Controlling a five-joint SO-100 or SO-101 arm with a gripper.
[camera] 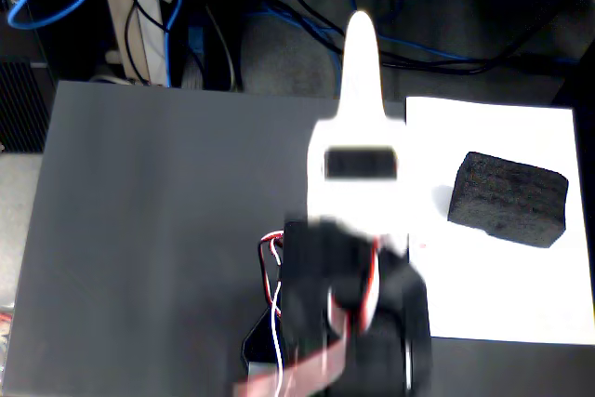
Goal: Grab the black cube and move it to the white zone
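So the black cube [509,199] is sitting on the white zone [502,295], in the right half of the frame, a bit below the middle, nothing touching it. The sheet's right edge runs out of the picture, and its left edge is partly covered by the arm. The gripper [361,30] is pretty smeary: just a white blade pointing at the top of the frame over the dark grey mat [149,230], well left of the block. I only make out one finger, so honestly can't say if the pincer is spread or closed. Nothing seems to be in it. The black arm body [358,323] at bottom centre is a blur too, with wires and a ribbon cable cut off by the bottom edge.
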